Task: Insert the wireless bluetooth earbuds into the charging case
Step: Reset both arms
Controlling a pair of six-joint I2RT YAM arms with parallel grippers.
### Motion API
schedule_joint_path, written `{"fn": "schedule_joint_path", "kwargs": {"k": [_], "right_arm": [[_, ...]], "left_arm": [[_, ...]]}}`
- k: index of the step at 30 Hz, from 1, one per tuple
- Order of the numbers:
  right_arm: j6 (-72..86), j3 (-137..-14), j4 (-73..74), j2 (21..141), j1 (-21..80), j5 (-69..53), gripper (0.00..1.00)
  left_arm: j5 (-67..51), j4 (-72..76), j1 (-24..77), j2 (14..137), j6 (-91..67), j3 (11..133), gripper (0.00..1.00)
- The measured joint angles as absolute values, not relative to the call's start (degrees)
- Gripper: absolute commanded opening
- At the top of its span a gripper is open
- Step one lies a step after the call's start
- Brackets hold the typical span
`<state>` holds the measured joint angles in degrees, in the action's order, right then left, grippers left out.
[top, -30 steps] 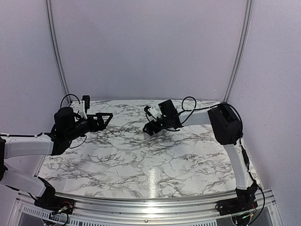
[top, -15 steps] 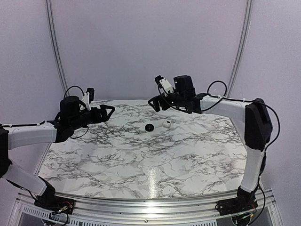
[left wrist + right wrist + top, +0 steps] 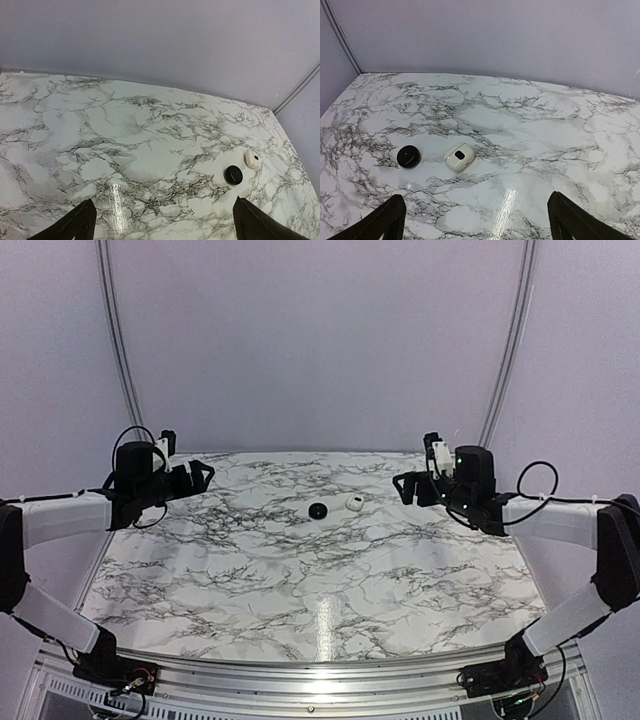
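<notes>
The right gripper (image 3: 404, 487) has swung away, well right of the white case (image 3: 354, 503); the left gripper (image 3: 203, 476) has drawn further left. Both have fingers (image 3: 385, 225) spread wide, empty. A dark spot (image 3: 460, 155) sits in the case, earbud or not I can't tell, with a black round piece (image 3: 318, 511) just left.

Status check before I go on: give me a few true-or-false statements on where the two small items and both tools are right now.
1. The left tool is open and holds nothing. True.
2. The right tool is shut on the white item. False: it is open and empty, and the white rounded item lies on the table.
3. The black round item lies beside the white one, with a gap between them. True.
4. Both items lie at the near edge, by the arm bases. False: they lie toward the far side of the marble table, between the two tools.
</notes>
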<state>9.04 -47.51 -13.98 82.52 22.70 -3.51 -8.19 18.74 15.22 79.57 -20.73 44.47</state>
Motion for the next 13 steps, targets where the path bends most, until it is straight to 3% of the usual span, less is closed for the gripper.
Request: {"fn": "schedule_joint_path", "kwargs": {"k": [13], "right_arm": [[16.49,-30.37,-25.36,80.88,22.72,-6.35,0.99]], "left_arm": [[-8.14,17.91,18.83,82.83,-19.66,36.12,0.99]]}}
